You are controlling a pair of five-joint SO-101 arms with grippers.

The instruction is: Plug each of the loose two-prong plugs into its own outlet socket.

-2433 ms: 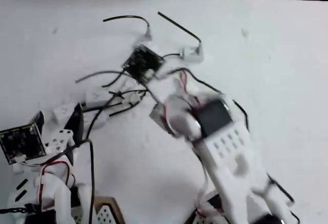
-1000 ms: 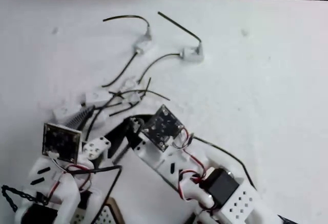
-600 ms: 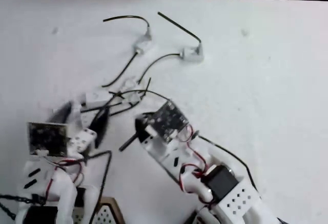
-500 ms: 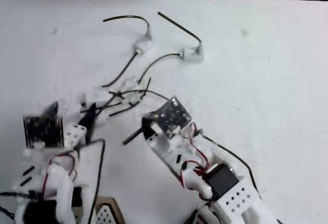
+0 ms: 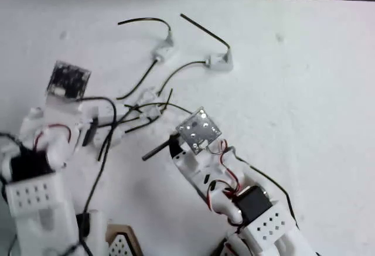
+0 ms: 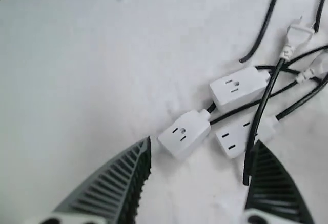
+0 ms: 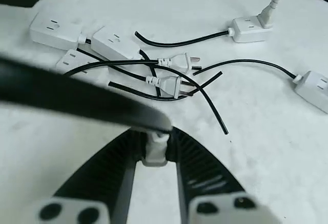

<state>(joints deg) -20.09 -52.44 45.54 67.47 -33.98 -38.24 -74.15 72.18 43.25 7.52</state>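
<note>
Right wrist view: right end effector (image 7: 156, 140) tight on white plug (image 7: 155, 155); left end effector (image 6: 200, 148) wide-open.

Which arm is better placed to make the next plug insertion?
Probably right. The right gripper is shut on a white plug, facing the free sockets. The left gripper hangs open and empty over those sockets.

Crossed black cords (image 6: 262, 112) over the sockets (image 6: 183, 134) — wide passable tabletop (image 5: 310, 92) beside
</note>
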